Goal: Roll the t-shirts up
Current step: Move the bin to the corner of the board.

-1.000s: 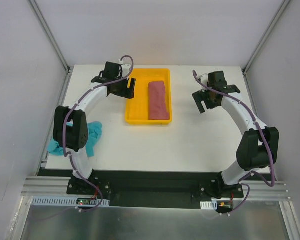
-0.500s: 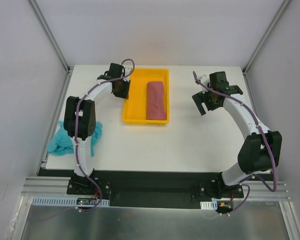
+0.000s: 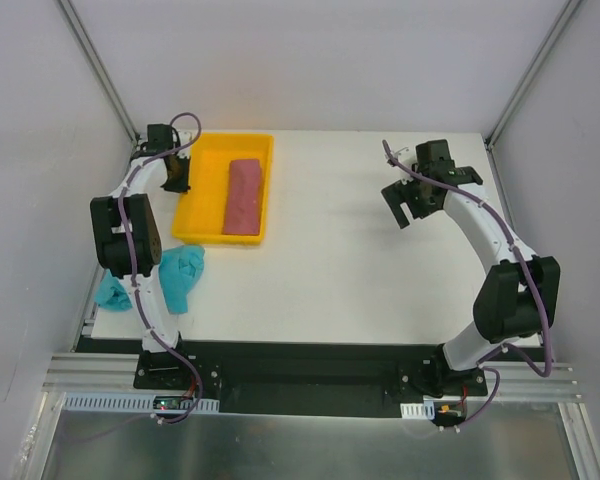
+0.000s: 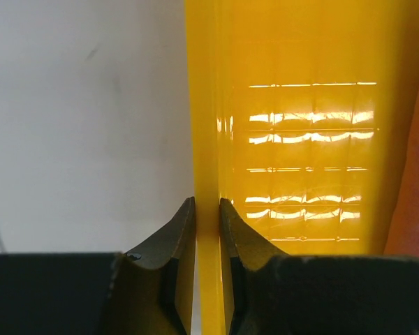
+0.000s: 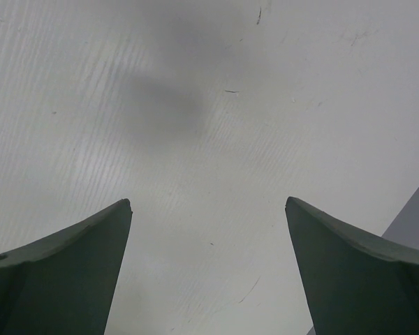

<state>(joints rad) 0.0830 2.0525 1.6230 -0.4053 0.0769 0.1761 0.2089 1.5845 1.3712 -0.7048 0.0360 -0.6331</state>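
Matte white tabletop (image 3: 340, 270) fills a booth with plain grey walls and aluminium corner posts. At its far left sits a yellow tray (image 3: 205, 200), a rectangular tub of glossy hard plastic with a thin upright rim and a floor moulded in a fine grid that catches the light.

The left end effector (image 3: 172, 175) is at the tray's left wall. In the wrist view its dark, tapered fingers (image 4: 178, 237) are drawn in narrow, one on each side of the rim, pinching the yellow plastic between them.

The red-pink t-shirt (image 3: 243, 197) lies inside the tray along its right side as a long, narrow, soft bundle, apart from the clamped rim with bare tray floor between them; only its edge shows at the right of the left wrist view.

The teal t-shirt (image 3: 180, 275) is a crumpled heap on the tabletop by the near left edge, just outside the tray's near corner. The left arm crosses over it, so its full shape is hard to make out.

The right end effector (image 3: 410, 205) hangs over bare tabletop at the far right, well away from both shirts, its fingers spread wide and holding nothing.
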